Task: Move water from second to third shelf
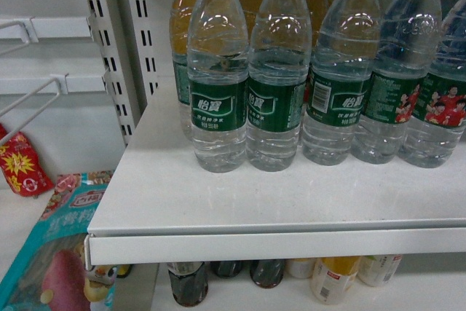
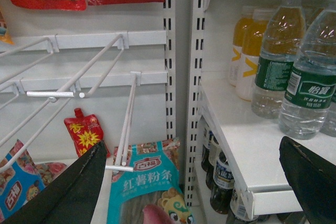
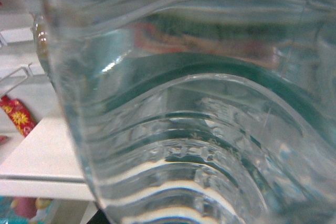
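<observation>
Several water bottles stand in a row on the white shelf (image 1: pixel 255 202), clear and ribbed with green labels, among them one at front left (image 1: pixel 217 71) and one beside it (image 1: pixel 275 71). Neither gripper shows in the head view. In the left wrist view my left gripper (image 2: pixel 194 145) is open and holds nothing. Its dark fingers (image 2: pixel 79 187) straddle the shelf's left front corner, below and left of the water (image 2: pixel 310 93). A water bottle (image 3: pixel 184 103) fills the right wrist view at very close range and hides my right gripper's fingers.
Yellow drink bottles (image 1: pixel 182 20) stand behind the water. Dark bottles (image 1: pixel 188 282) and pale ones (image 1: pixel 335 278) sit on the shelf below. Left of the slotted upright (image 2: pixel 197 77) are white wire hooks (image 2: pixel 126 119), a teal noodle packet (image 2: pixel 144 182) and a red sachet (image 1: pixel 22 165).
</observation>
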You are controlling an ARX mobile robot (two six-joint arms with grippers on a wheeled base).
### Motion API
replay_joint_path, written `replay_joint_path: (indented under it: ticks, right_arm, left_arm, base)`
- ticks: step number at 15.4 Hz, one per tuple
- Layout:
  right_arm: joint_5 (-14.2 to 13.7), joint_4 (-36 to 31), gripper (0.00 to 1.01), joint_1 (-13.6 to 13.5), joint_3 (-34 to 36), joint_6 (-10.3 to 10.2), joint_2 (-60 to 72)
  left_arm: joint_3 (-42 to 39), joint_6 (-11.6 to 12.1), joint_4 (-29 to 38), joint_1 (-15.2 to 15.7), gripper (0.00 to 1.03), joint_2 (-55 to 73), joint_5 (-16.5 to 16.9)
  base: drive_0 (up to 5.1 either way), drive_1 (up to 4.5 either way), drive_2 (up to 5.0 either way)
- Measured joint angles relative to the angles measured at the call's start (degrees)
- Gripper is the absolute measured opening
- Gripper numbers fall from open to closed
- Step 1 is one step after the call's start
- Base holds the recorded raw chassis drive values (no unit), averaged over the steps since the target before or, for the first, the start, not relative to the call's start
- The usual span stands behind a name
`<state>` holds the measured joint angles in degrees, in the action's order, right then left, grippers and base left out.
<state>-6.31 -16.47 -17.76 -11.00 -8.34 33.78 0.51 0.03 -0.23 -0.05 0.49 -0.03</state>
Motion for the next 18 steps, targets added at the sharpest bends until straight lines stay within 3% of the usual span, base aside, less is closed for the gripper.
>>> replay_joint_path:
  ticks: [2, 5, 9, 11, 13, 18]
  right_arm:
    - [-1.0, -3.5, 0.39, -2.2, -0.9, 1.4, 4.4]
    - [0.8, -12.5, 0.39, -5.5, -0.5, 2.0, 16.8]
    - [2.5, -23.1, 0.39, -3.3, -4.3, 2.2, 35.8]
    - [3.3, -24.4, 0.39, -2.9, -8.1, 2.3, 41.4]
    - [3.4, -25.1, 0.39, -2.8, -14.1, 3.8, 48.1]
    - [3.1, -23.0, 0.39, -1.3, -22.4, 3.7, 56.0]
  left_arm:
    - [0.0, 0.0, 0.0, 0.0, 0.98, 0.0, 0.0]
    - [0.0, 0.0, 0.0, 0.0, 0.98, 0.0, 0.0]
    - [0.0, 0.0, 0.0, 0.0, 0.98, 0.0, 0.0]
    - [0.0, 0.0, 0.0, 0.0, 0.98, 0.0, 0.0]
    - [0.0, 0.0, 0.0, 0.0, 0.98, 0.0, 0.0]
    - [0.0, 0.0, 0.0, 0.0, 0.98, 0.0, 0.0]
  base:
    - [0.0, 0.0, 0.0]
    - [0.0, 0.0, 0.0]
    - [0.0, 0.0, 0.0]
    - [0.0, 0.0, 0.0]
    - [0.0, 0.0, 0.0]
    - [0.0, 0.0, 0.0]
